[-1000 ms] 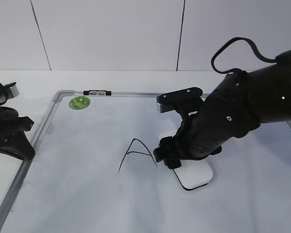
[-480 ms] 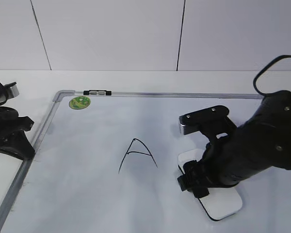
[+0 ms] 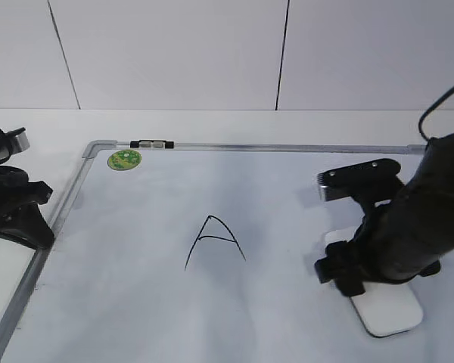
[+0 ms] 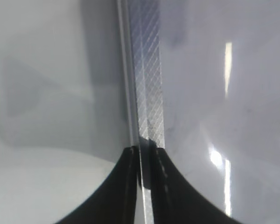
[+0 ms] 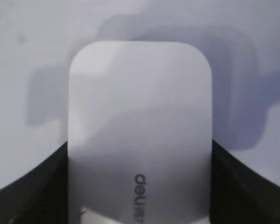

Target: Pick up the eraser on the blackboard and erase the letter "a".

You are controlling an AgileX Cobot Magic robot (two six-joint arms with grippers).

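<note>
R fingers (image 5: 140,186) pinching eraser (image 3: 384,304), long axis away from wrist. I see no cursive "a"; only "A" (image 3: 214,240), left of eraser. L fingers (image 4: 144,186) pressed together on blackboard (image 3: 91,178) frame, idle.

One eraser (image 3: 386,310), one blackboard (image 3: 136,302), one sticker (image 3: 124,159), one clip (image 3: 152,144).

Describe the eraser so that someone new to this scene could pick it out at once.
Find the large white dry-erase board with a silver-grey frame and go to its near right part. Under the black right gripper lies a flat white rounded-rectangle eraser. Unlike the thin black handwritten capital "A" mid-board or the round green sticker, it is a solid block.
</note>
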